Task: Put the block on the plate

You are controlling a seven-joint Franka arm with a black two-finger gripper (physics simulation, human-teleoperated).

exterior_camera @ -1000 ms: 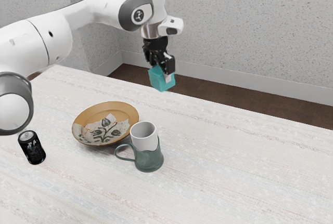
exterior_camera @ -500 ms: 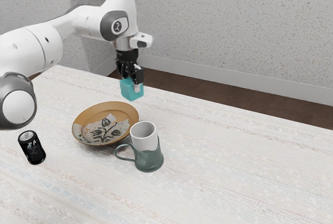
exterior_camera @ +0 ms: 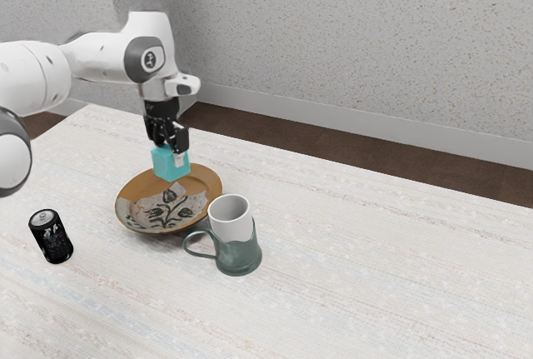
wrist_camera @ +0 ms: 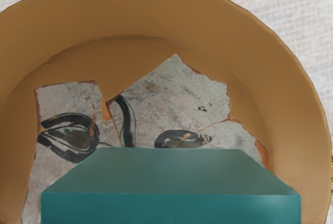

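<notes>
The black gripper [exterior_camera: 171, 154] is grasping the teal block [exterior_camera: 166, 167] between its two fingers and holds it above the brown plate [exterior_camera: 205, 182]. Just beside this plate stands the green-and-white mug [exterior_camera: 237, 252]; the black can [exterior_camera: 57, 241] stands also near.

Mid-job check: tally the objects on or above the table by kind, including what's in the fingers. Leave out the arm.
Block: 1
Plate: 1
Mug: 1
Can: 1
Total: 4
</notes>
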